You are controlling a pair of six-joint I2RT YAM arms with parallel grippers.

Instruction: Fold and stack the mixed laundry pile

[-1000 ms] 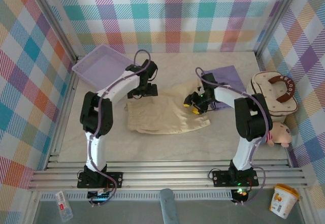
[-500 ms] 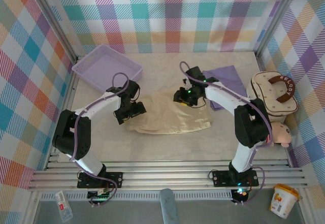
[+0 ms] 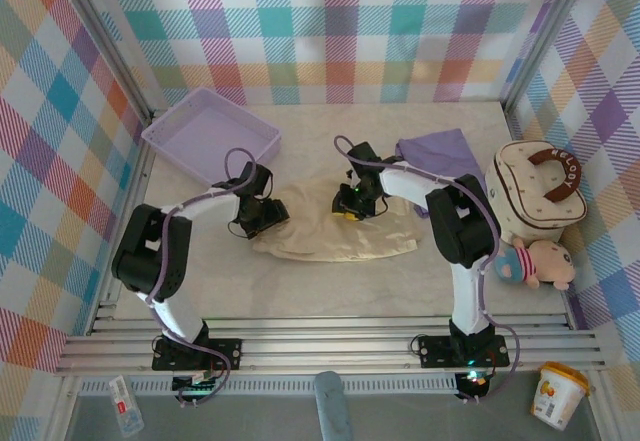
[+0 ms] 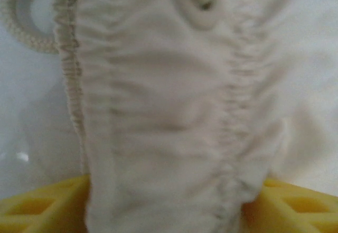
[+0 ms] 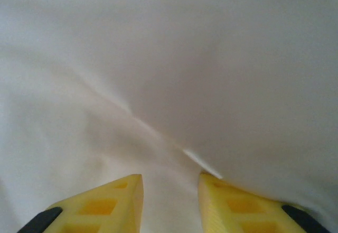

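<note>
The cream garment (image 3: 335, 229) lies spread at the table's middle. Its gathered elastic band (image 4: 158, 111) and a cord loop (image 4: 21, 16) show in the left wrist view. My left gripper (image 3: 262, 217) is down on the garment's left end. The band fills the gap between its yellow fingers (image 4: 42, 206), and the left gripper (image 4: 171, 190) is closing on it. My right gripper (image 3: 350, 207) rests on the garment's middle. The right gripper (image 5: 169, 183) has its jaws narrowly apart over smooth cream cloth, with a crease running to the right finger (image 5: 237, 201). The lavender T-shirt (image 3: 440, 151) lies at the back right.
A lavender plastic tray (image 3: 165, 133) stands at the back left. A cream padded bag (image 3: 525, 206) with a brown handle sits at the right wall, with a small plush doll (image 3: 540, 266) in front of it. Plaid walls close in three sides.
My left gripper came forward from the garment's far edge to its left end and narrowed around the band. My right gripper moved left from beside the lavender T-shirt onto the cream garment, its jaws narrowing.
</note>
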